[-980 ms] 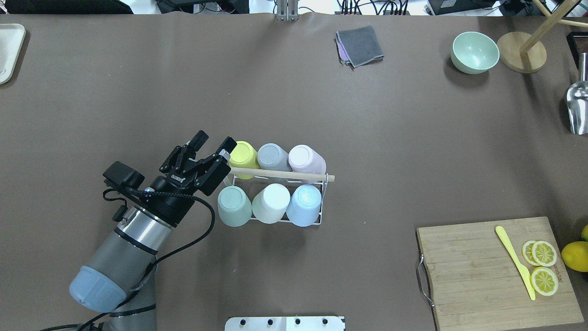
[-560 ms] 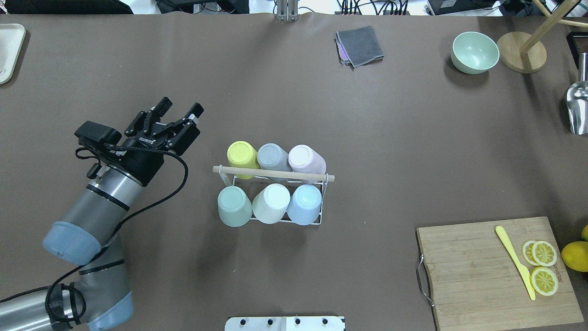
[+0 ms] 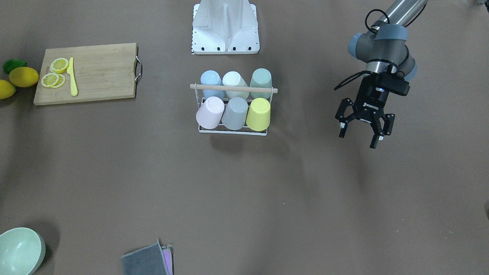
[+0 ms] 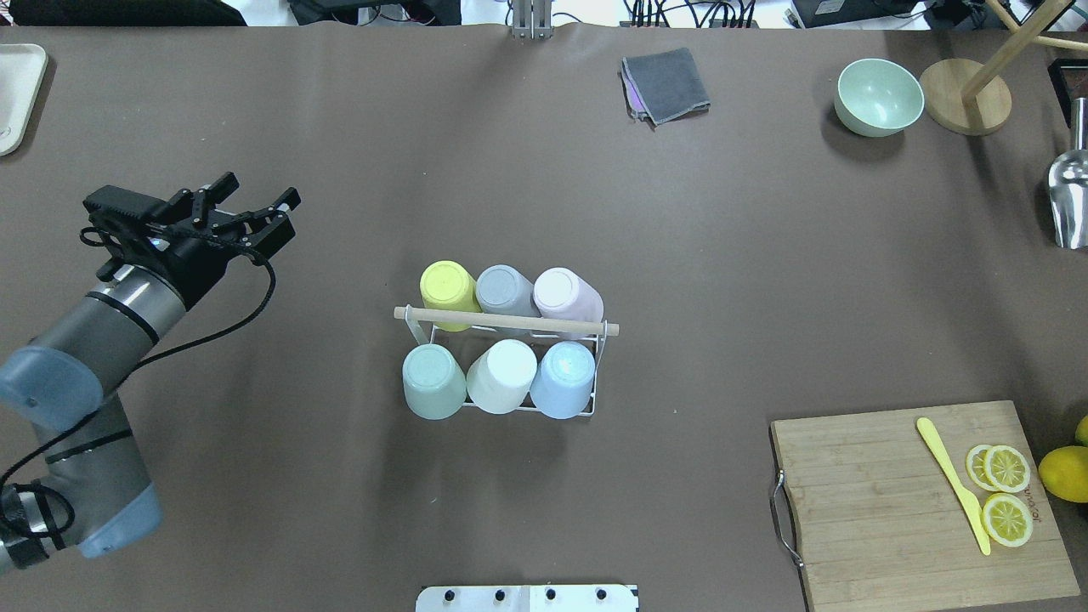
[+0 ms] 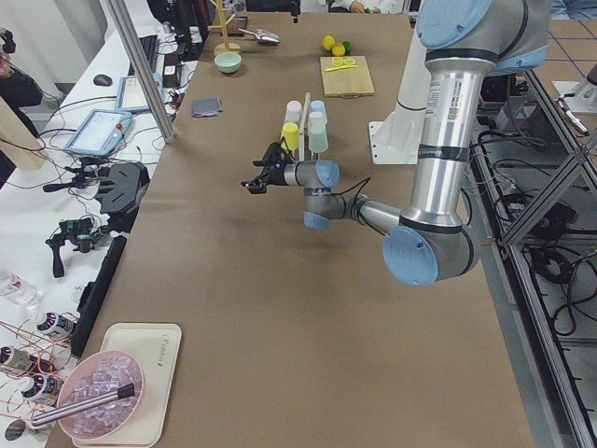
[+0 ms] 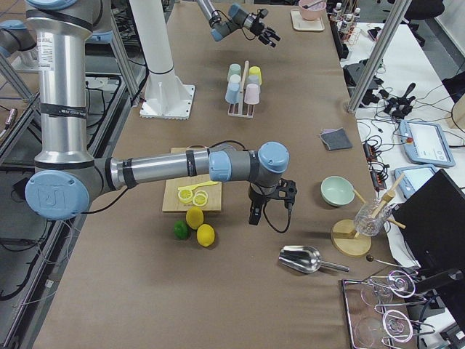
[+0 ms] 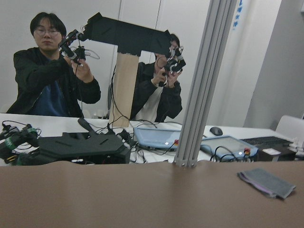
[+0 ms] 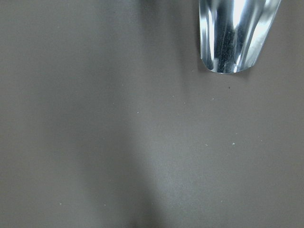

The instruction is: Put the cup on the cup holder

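Observation:
The cup holder (image 4: 510, 322) is a white wire rack with a wooden rod handle, standing mid-table; it also shows in the front view (image 3: 233, 88). Several cups sit upside down on its prongs, among them a yellow cup (image 4: 448, 285) at its left end. My left gripper (image 4: 259, 191) is open and empty, hovering well to the left of the rack; the front view (image 3: 358, 138) shows its fingers spread. My right gripper (image 6: 254, 212) shows in the exterior right view, near the cutting board, and at the top edge of the left view; I cannot tell whether it is open or shut.
A cutting board (image 4: 884, 501) with lemon slices and a yellow knife lies front right, lemons (image 4: 1064, 473) beside it. A green bowl (image 4: 878, 96), wooden stand (image 4: 965, 98), metal scoop (image 4: 1069, 200) and grey cloth (image 4: 667, 85) lie at the back. A tray (image 4: 17, 93) lies far left.
My left gripper has pulled back from the yellow cup at the rack's left end, moving left and away, open and empty. The cups and rack have not moved.

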Motion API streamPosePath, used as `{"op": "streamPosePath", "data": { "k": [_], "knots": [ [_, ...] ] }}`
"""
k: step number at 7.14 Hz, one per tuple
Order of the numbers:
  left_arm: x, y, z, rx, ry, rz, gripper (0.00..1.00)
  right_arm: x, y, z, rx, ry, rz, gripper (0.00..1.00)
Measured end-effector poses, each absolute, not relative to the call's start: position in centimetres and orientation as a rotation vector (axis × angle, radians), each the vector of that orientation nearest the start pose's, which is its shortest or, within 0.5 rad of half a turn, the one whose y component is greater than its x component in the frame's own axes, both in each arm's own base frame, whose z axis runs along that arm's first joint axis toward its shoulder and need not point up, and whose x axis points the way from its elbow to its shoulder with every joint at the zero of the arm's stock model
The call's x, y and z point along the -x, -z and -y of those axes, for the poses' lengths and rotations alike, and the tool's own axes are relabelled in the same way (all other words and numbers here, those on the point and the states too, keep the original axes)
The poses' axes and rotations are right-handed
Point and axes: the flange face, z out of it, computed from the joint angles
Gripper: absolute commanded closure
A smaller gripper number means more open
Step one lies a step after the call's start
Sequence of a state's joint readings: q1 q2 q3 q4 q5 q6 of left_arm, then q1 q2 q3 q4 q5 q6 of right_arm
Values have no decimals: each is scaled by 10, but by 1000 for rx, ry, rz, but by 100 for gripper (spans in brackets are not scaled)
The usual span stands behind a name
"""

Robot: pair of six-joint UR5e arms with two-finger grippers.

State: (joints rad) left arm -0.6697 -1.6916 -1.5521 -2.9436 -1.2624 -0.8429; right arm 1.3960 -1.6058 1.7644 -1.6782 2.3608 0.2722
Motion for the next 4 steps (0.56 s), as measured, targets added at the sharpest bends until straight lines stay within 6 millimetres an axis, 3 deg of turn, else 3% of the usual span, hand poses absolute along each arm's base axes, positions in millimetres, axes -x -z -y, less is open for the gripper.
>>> {"op": "streamPosePath", "data": {
  "k": [2,4],
  "knots": [
    [-283,-488,507,-942,113,-875,4,21,-587,480,122,-70,782,1],
    [-249,-519,530,-796,76,-780,4,21,-587,479,121,-71,783,1]
  ]
}}
